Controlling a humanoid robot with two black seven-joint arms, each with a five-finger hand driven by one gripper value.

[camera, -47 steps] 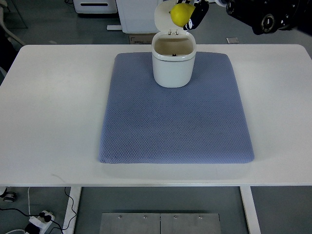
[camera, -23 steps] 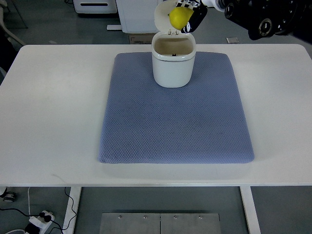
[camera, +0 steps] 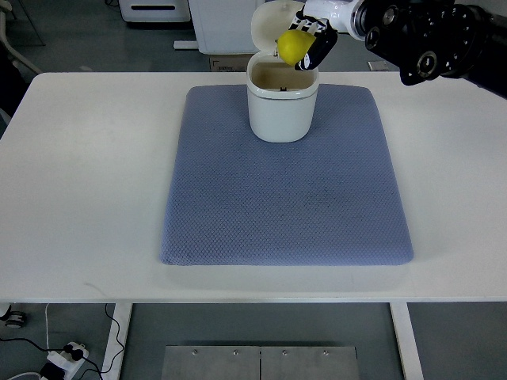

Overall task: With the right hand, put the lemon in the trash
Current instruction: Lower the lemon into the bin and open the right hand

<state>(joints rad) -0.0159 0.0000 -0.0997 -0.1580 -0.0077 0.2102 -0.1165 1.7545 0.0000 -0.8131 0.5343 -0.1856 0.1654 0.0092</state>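
Observation:
A yellow lemon [camera: 291, 46] is held in my right hand [camera: 307, 44], whose arm comes in from the upper right. The fingers are curled around the fruit. It hangs just above the back rim of the white trash bin [camera: 282, 109], whose lid [camera: 265, 22] stands tipped open behind it. The bin sits at the far edge of a blue-grey mat [camera: 285, 190] on the white table [camera: 87, 174]. The inside of the bin looks beige, and I see nothing in it. The left arm does not show.
Beyond the table's far edge stand white cabinets [camera: 222, 24] on a grey floor. Below the near edge are table legs, a metal plate [camera: 260, 362] and a power strip [camera: 67, 355] with cables.
The right hand has come down with the lemon, from above the lid to just over the bin's opening. More of the arm now shows.

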